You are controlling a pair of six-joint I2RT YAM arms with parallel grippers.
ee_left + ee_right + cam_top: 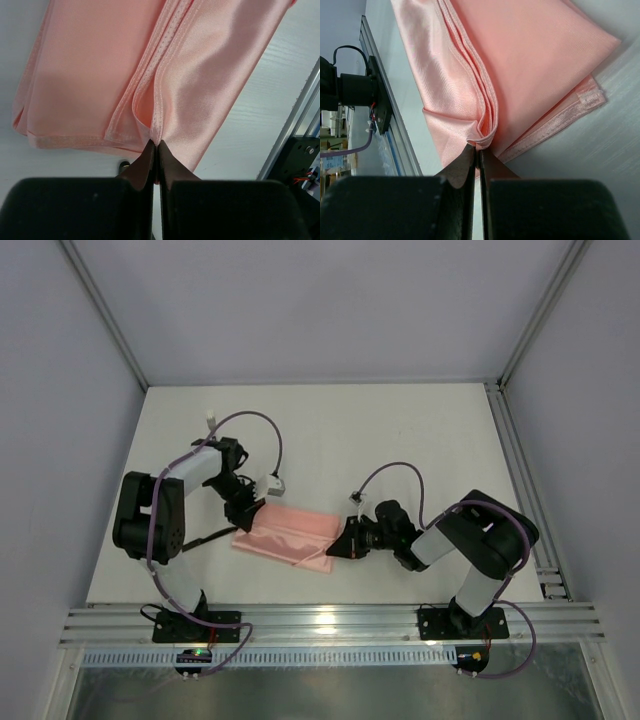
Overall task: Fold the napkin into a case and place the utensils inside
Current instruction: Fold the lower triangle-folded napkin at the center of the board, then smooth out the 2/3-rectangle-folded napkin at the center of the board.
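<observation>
- Top view: the folded soft salmon-pink napkin lies on the white table, left gripper at its left end, right gripper at its right end.
- Left wrist: jaws clamped on the napkin's hemmed edge.
- Right wrist: jaws clamped on the napkin's bunched folds.

Left hand clamped, right hand clamped, facing each other

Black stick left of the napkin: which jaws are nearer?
Left. The left jaws pinch the napkin at the edge beside the stick; the right jaws clamp the napkin's far end.
</observation>
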